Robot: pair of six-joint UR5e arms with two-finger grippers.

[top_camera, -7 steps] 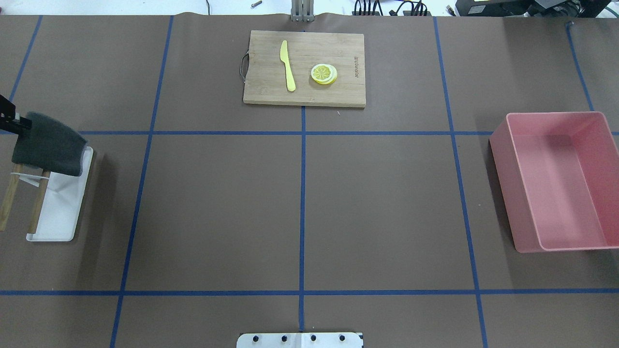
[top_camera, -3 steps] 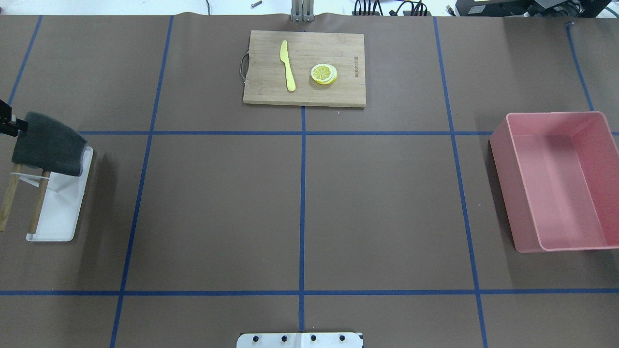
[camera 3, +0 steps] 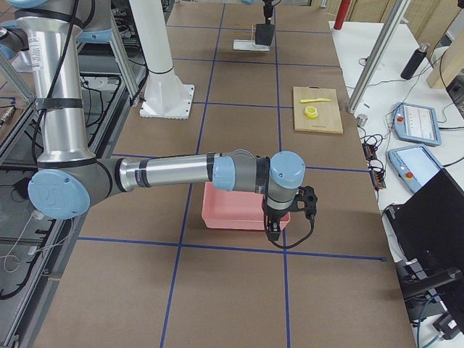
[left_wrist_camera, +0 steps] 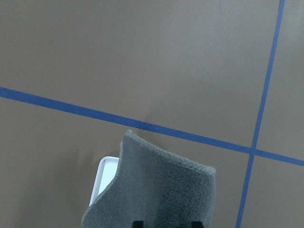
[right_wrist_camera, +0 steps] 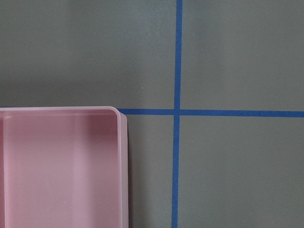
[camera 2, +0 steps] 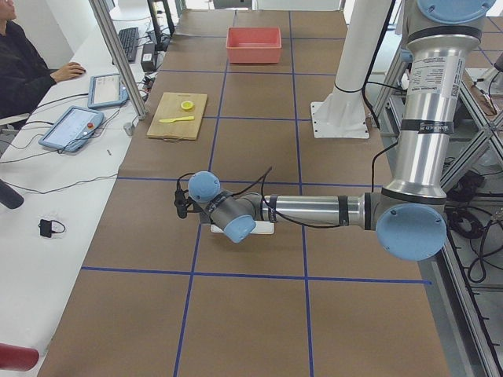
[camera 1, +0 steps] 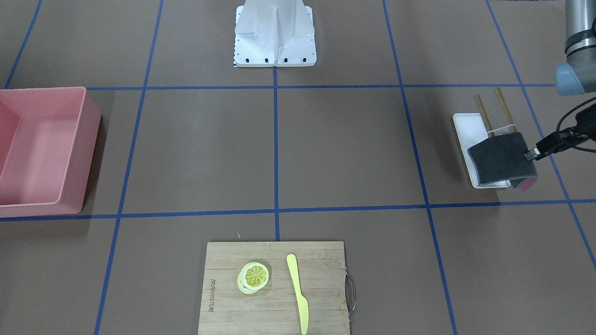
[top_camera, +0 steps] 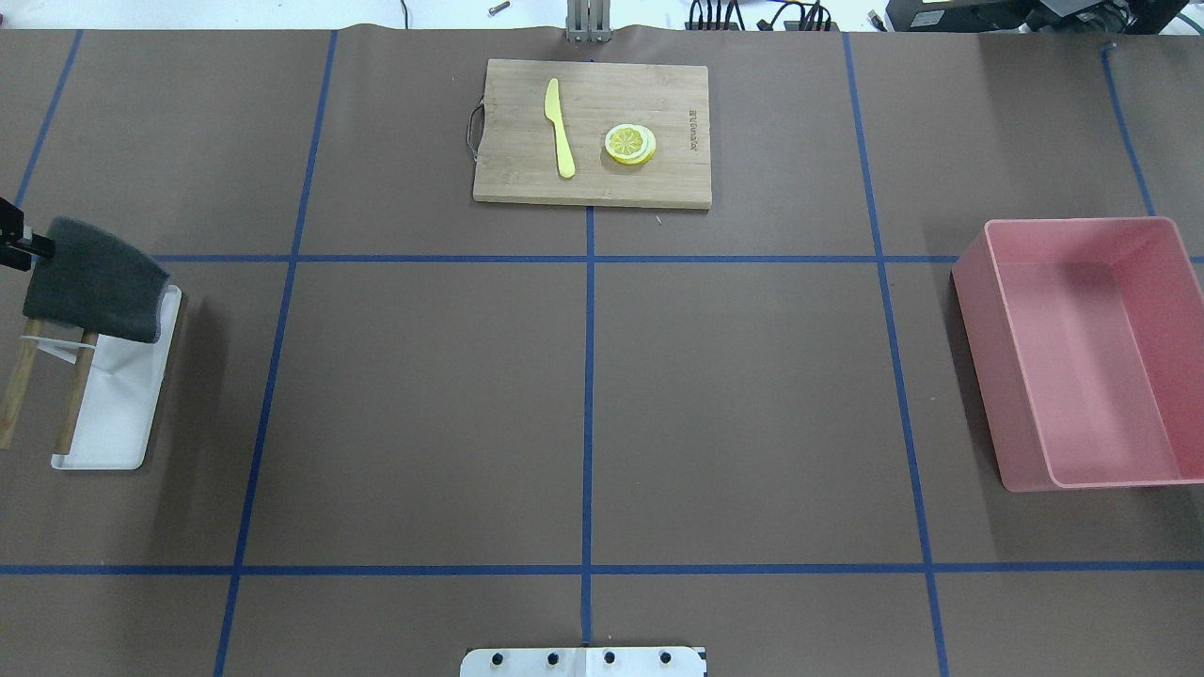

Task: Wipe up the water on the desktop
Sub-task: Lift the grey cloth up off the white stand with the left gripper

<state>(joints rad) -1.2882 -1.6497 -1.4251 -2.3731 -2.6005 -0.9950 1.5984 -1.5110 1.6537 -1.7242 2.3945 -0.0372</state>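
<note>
The desktop (top_camera: 423, 404) is a brown tabletop crossed by blue tape lines, and no water shows on it in any view. A grey cloth (top_camera: 94, 280) with a pink underside (camera 1: 525, 184) sits at the table's left end, above a white tray (top_camera: 118, 414). In the left wrist view my left gripper (left_wrist_camera: 167, 224) shows only two dark fingertips (left_wrist_camera: 137, 223) a short way apart, and it is partly open at the cloth (left_wrist_camera: 156, 194). My right gripper (camera 3: 273, 233) points down beside the pink bin's corner; I cannot tell whether it is open or shut.
Two wooden rods (top_camera: 75, 395) rise from the white tray. A bamboo cutting board (top_camera: 508, 179) at the far middle carries a yellow knife (top_camera: 560, 127) and lemon slices (top_camera: 630, 144). A pink bin (top_camera: 983, 376) stands at the right. A person (camera 2: 23, 63) sits beyond the table.
The dark part of my left wrist at the overhead view's left edge has slid slightly left and down. The cloth has stayed where it was.
</note>
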